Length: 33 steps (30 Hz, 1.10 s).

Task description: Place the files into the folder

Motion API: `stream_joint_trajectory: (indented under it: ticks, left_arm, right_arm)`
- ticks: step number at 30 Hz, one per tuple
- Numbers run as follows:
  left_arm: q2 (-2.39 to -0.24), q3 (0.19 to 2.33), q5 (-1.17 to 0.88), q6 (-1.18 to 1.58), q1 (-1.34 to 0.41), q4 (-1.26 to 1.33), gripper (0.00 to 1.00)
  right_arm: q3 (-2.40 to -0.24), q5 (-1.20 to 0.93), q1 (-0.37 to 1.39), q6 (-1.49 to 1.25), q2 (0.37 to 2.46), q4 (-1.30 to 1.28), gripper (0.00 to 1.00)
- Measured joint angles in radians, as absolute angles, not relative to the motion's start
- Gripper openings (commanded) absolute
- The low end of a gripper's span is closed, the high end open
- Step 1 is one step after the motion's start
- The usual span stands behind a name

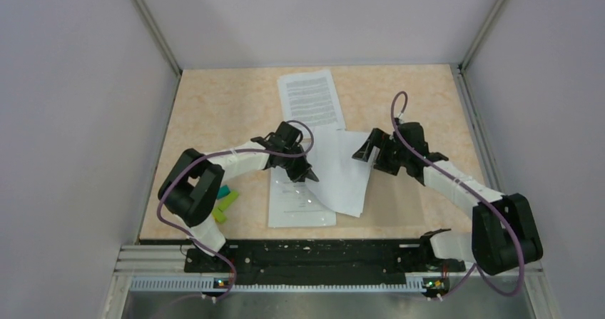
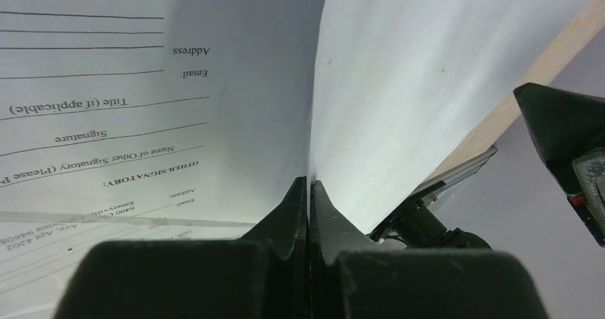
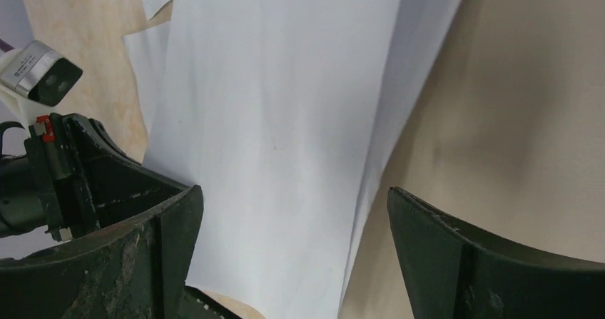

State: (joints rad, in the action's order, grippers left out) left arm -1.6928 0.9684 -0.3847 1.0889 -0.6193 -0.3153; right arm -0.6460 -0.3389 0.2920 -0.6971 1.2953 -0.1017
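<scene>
Three white files show in the top view. One printed sheet [image 1: 307, 98] lies flat at the far middle, and a form sheet [image 1: 300, 206] [image 2: 107, 105] lies flat at the near middle. The third sheet [image 1: 344, 173] [image 2: 407, 76] [image 3: 285, 119] is raised and curved, with my left gripper [image 1: 312, 176] [image 2: 308, 185] shut on its left edge. The tan folder [image 1: 399, 205] [image 3: 521, 119] lies flat under that sheet's right side. My right gripper [image 1: 367, 153] [image 3: 292, 192] hangs open over the sheet's right edge and the folder, holding nothing.
Small green and teal blocks [image 1: 224, 203] lie beside the left arm's base. Grey walls close in the left, right and far sides of the speckled tabletop [image 1: 221, 112]. The right arm's gripper [image 2: 567, 140] shows close by in the left wrist view.
</scene>
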Motion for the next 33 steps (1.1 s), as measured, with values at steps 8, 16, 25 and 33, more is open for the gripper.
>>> stream_joint_trajectory:
  ticks: [8,16,25,33]
  left_arm:
    - [-1.693,0.968,-0.373,1.066,-0.618,-0.319,0.00]
    - [-1.693,0.968,-0.373,1.048,-0.621,-0.319,0.00]
    - [-1.693,0.968,-0.389,1.022,-0.631,-0.319,0.00]
    - [-1.694,0.968,-0.416,1.002,-0.632,-0.318,0.00]
  right_arm:
    - [-0.585,-0.228,0.292,-0.695,1.081,-0.183,0.99]
    - [-0.474,-0.280,0.292,-0.758,1.147,-0.104,0.94]
    - [-0.456,-0.341,0.295,-0.833,1.269,0.108,0.73]
    - [-0.456,-0.337,0.295,-0.868,1.316,0.188,0.50]
